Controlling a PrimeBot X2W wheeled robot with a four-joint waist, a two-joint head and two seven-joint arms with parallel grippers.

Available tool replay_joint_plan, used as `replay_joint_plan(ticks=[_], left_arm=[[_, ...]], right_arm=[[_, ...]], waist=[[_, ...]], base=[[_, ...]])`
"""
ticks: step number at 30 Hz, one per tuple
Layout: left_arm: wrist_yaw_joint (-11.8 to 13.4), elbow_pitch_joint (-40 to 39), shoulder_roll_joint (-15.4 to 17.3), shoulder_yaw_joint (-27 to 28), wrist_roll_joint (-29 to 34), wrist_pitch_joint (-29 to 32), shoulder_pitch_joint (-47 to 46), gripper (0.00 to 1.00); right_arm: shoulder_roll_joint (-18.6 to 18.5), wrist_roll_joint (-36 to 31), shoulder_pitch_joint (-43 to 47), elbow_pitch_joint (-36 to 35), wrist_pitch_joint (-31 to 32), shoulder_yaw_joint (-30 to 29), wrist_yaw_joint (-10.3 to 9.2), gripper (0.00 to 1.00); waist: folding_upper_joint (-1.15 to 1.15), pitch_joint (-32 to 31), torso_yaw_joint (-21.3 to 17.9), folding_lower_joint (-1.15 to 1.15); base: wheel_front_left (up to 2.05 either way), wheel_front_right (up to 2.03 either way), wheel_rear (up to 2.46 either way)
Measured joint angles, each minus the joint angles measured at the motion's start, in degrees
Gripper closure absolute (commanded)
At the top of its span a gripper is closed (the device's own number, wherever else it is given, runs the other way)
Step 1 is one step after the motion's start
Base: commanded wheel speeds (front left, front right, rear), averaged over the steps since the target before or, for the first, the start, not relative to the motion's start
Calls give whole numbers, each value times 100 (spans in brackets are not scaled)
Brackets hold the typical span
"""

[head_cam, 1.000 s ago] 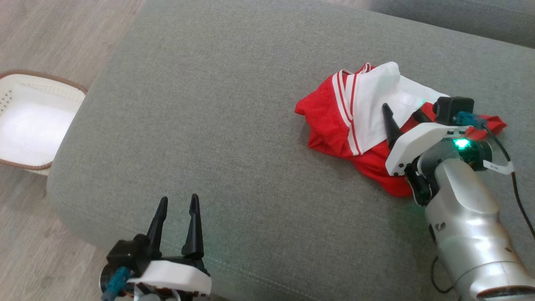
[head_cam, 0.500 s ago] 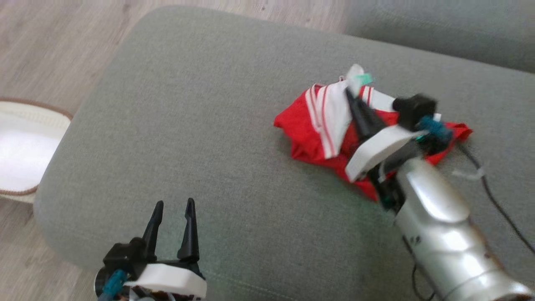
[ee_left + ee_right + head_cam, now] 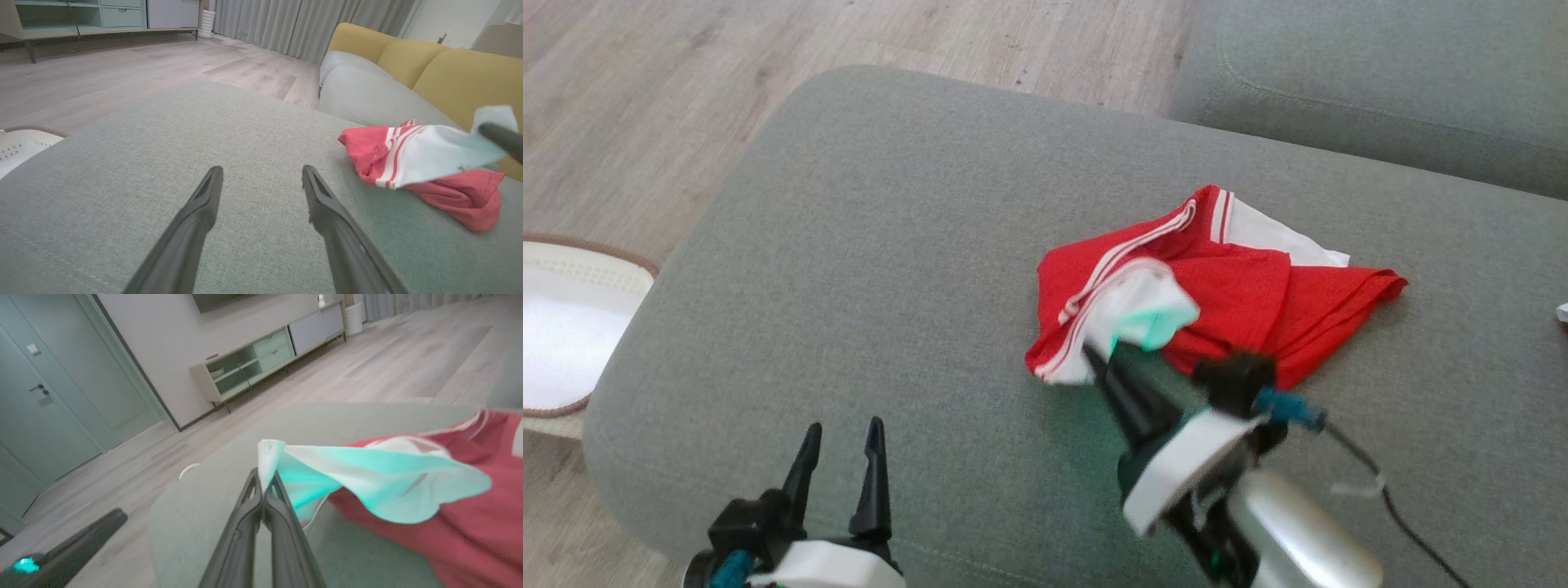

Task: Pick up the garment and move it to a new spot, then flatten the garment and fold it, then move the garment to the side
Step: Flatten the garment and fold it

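Garment (image 3: pixel 1258 286) corner pinched in closed right gripper (image 3: pixel 264 489) (motion-blurred), left gripper (image 3: pixel 844 426) spread, empty

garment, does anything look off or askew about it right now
Yes: the garment lies bunched and creased on the grey cushion, not flat. Its white flap is pinched in the shut right gripper and held up off the cushion, tinted green. No tear visible.

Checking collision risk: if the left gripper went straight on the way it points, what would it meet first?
Probably only the bare grey cushion: the left gripper points across it, open, and the garment lies off to the right of that line. Its height above the fabric is unclear.
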Motion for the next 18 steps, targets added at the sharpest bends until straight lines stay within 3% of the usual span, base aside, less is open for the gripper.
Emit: replay_joint_plan(ticks=[1, 2, 3, 4, 11, 18], left_arm=[[20, -14, 24, 4, 0, 3, 8, 0], [37, -46, 67, 15, -1, 4, 9, 0], [56, -81, 81, 26, -1, 5, 14, 0], [86, -118, 91, 34, -1, 5, 25, 0], [142, -191, 127, 78, -10, 45, 118, 0], [169, -210, 124, 79, -11, 44, 133, 0]], right_arm=[[1, 2, 118, -2, 47, 93, 0, 85], [0, 9, 324, 0, 122, 265, 0, 46], [-1, 24, 413, 3, 158, 358, 0, 28], [1, 23, 479, 12, 201, 433, 0, 2], [3, -183, 550, 63, 189, 393, 0, 0], [7, -717, 641, -44, 140, -793, 0, 0]], waist=[[0, -10, -11, 0], [0, -26, -41, 0], [0, -30, -62, 0], [0, -32, -82, 0], [0, -64, -278, 1], [0, -137, -489, 1]], base=[[0, 0, 0], [0, 0, 0], [0, 0, 0], [0, 0, 0], [0, 0, 0], [0, 0, 0]])
